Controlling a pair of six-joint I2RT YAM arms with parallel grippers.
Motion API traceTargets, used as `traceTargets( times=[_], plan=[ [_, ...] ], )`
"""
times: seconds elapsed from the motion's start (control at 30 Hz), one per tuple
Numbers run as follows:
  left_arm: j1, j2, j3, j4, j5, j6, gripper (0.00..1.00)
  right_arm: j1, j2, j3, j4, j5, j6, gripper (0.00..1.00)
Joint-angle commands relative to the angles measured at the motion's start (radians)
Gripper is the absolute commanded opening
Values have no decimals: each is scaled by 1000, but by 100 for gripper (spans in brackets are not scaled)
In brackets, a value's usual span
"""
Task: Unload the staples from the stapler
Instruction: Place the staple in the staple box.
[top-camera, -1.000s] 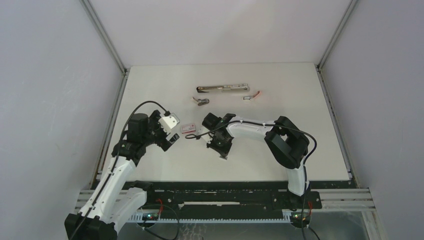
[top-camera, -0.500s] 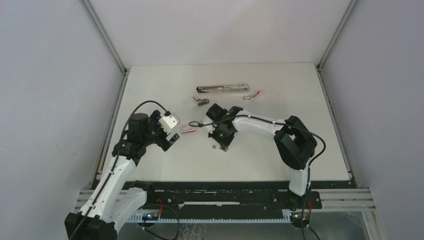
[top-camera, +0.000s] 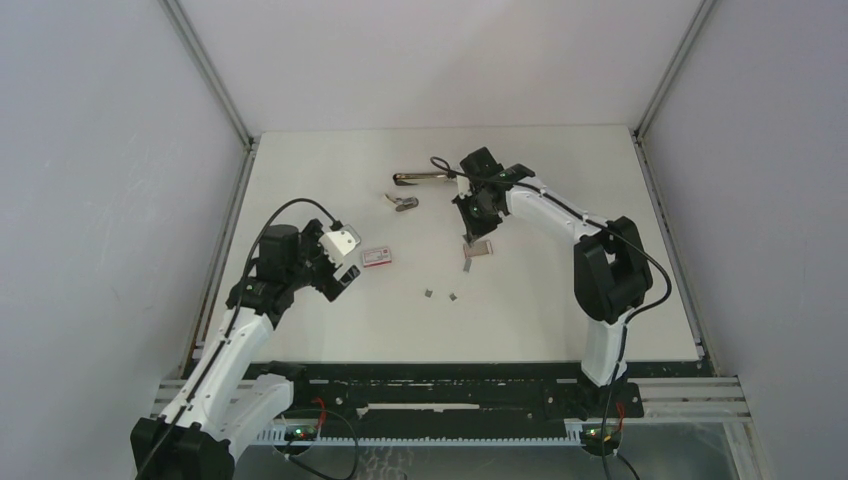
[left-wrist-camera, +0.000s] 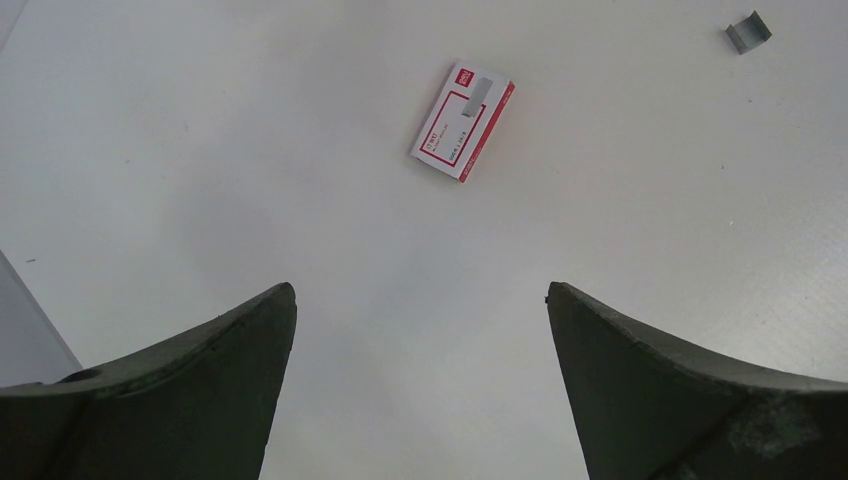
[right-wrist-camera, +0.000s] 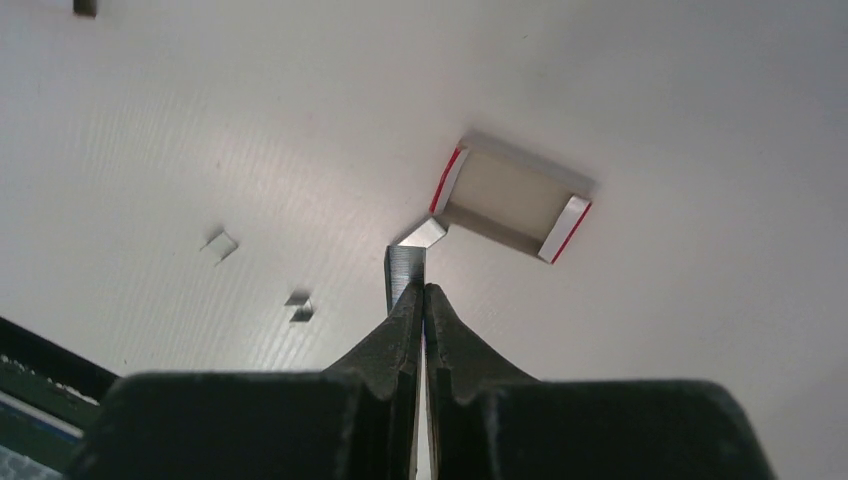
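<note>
Swinging away from the middle of the worktop (top-camera: 330, 170), the right arm had reached toward the back since a second earlier. Two loose staples (top-camera: 428, 293) now lay uncovered where it had been, and the left arm had not shifted.

From the top view, the right pincer (top-camera: 474, 212) hung close to a long silvery tool (top-camera: 430, 178), with a small grey piece (top-camera: 478, 250) just on its near side. The left pincer (top-camera: 345, 277) sat near the red-and-white box (top-camera: 377, 256), apart from it.

From the left wrist, that pincer was released, its fingers (left-wrist-camera: 200, 380) spread wide with nothing between them. The box lay flat ahead, and one bent staple bit (left-wrist-camera: 748, 32) sat at the upper right.

From the right wrist, the pincer was clenched on a staple strip (right-wrist-camera: 405, 270) that stuck out past its tips. The strip's bent far end looked to meet a corner of the grey piece, which showed red ends. More loose staples lay on the worktop to the left.
</note>
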Motion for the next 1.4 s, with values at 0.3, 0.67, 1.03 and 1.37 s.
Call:
traceTargets(
  times=[0.3,0.67,1.03,1.37],
  plan=[
    [7,-4,-9,33,-2,0,100,-44,81,74,22,49,182,0],
    [8,-1,-9,35,0,-2,100,-54,124,82,44,94,270,0],
    [7,-2,-11,34,0,0,100,-53,183,97,47,113,319,0],
    [7,-3,-12,36,0,1,100,-57,208,99,50,114,324,0]
  ],
)
